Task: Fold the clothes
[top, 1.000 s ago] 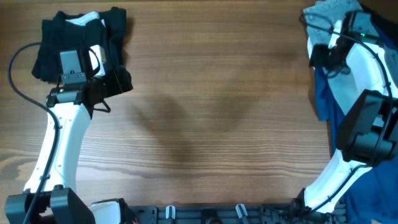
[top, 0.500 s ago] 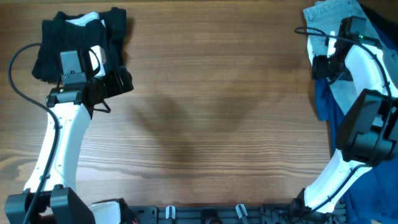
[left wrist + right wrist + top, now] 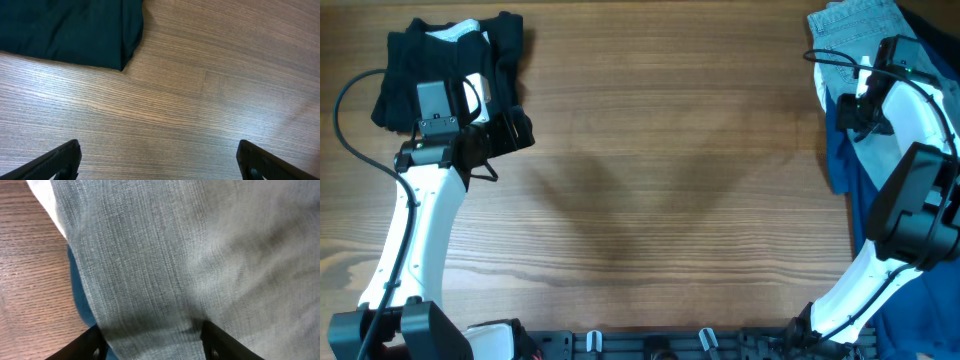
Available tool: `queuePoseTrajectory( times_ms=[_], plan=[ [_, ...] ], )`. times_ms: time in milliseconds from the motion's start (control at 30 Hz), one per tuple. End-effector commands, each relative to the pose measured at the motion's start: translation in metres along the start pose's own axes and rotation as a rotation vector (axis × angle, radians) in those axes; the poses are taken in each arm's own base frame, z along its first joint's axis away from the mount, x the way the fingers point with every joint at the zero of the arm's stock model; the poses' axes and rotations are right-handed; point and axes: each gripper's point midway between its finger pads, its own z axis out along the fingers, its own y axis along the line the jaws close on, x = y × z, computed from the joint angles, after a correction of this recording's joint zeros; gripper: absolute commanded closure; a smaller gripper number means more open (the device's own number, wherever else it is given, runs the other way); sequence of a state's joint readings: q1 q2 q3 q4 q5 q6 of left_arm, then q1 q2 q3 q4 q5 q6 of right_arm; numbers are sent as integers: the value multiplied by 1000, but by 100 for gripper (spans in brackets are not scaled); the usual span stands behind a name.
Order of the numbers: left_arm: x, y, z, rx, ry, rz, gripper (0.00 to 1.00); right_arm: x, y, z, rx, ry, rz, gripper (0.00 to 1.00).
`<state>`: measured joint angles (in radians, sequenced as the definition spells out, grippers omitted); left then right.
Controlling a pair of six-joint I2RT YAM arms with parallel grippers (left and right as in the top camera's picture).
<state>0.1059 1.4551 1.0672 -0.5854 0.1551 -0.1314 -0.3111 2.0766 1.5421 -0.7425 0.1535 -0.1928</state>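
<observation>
At the far right edge of the table (image 3: 660, 150), your shorts (image 3: 855, 30) lie on top of a navy garment (image 3: 845, 165). Your right gripper (image 3: 152, 342) is down on the denim with its jaws partly apart and cloth filling the gap; you cannot tell whether it has a real hold. Your left gripper (image 3: 157, 160) hangs over bare wood just beside the black garment (image 3: 65, 30), jaws spread wide and holding nothing.

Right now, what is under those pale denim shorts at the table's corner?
A dark blue garment peeks out beneath the denim shorts; how far it reaches underneath is covered by the denim.
</observation>
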Motion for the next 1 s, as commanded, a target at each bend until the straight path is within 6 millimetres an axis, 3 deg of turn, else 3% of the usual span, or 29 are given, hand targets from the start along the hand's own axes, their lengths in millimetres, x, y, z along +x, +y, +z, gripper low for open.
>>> queuePoseTrajectory(
  times_ms=[0,267,333,500,667,767,867,967],
  plan=[
    [-5,-2,-2,8,-8,11,0,10,7,14,-29,36,-9,45],
    [-5,-2,-2,8,-8,12,0,-6,5,7,-35,-18,44,79],
    [-5,-2,-2,8,-8,12,0,-9,7,2,-53,-33,45,96],
    [-5,-4,-2,20,-6,11,0,-32,16,-35,-144,-138,48,96],
    [-8,-6,-2,31,-17,13,0,-48,11,-108,-168,-285,49,96],
    [-11,-8,-2,44,-31,17,0,-47,15,-131,-204,-320,32,96],
    [-17,-9,-3,47,-53,20,0,-47,34,-160,-323,-374,-2,96],
    [-28,-2,-7,37,-88,7,0,-50,103,-198,-595,-434,-90,96]
  ],
)
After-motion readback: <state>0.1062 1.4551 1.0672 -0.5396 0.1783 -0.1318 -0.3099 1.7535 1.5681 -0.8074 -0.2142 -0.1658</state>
